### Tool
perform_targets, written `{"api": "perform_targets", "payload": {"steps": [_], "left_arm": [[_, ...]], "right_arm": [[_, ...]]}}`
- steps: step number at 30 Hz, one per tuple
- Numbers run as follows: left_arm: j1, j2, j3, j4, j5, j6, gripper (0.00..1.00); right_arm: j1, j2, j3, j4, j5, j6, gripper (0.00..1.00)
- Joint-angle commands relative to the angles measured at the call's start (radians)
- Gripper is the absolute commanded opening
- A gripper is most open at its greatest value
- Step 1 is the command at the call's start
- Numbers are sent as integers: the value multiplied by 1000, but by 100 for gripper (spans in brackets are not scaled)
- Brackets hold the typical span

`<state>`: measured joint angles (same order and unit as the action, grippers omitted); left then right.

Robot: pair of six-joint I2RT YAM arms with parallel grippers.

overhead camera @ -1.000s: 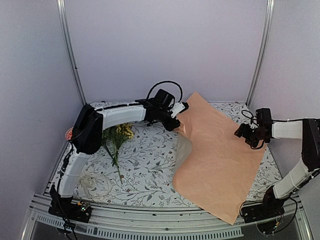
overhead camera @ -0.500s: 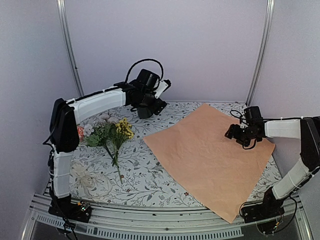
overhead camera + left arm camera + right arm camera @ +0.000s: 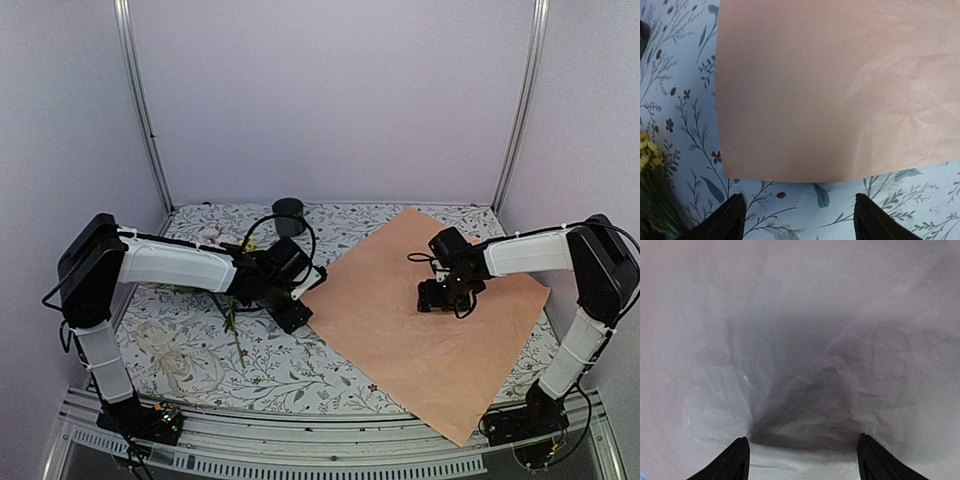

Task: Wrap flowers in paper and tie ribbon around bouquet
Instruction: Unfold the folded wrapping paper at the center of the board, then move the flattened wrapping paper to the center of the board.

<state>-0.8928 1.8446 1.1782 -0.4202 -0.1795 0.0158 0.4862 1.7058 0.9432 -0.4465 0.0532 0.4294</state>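
Lying flat, peach-orange face up, the large thin sheet of paper [image 3: 420,350] covers the right half of the floral-patterned table [image 3: 300,378]. The left gripper [image 3: 799,200] hovers just off its left corner, fingers wide and empty. The right gripper [image 3: 802,439] hangs low over its middle, equally spread, gripping nothing. Yellow-and-pale flowers [image 3: 646,152] lie beside the left arm, and the cream-white fabric ribbon [image 3: 172,358] lies front-left.
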Motion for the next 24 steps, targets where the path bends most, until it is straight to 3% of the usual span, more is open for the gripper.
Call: {"api": "perform_targets", "payload": {"steps": [1, 6, 14, 20, 24], "left_arm": [[25, -15, -60, 123, 10, -101, 74], [64, 100, -29, 102, -65, -128, 71], [109, 160, -36, 117, -94, -137, 70], [109, 20, -15, 113, -89, -107, 68], [135, -98, -17, 31, -71, -189, 63]], "right_arm": [[65, 34, -9, 1, 47, 45, 76], [90, 69, -36, 126, 52, 123, 76], [89, 158, 52, 134, 58, 135, 76], [92, -34, -19, 172, 99, 176, 75], [92, -170, -46, 175, 89, 147, 74]]}}
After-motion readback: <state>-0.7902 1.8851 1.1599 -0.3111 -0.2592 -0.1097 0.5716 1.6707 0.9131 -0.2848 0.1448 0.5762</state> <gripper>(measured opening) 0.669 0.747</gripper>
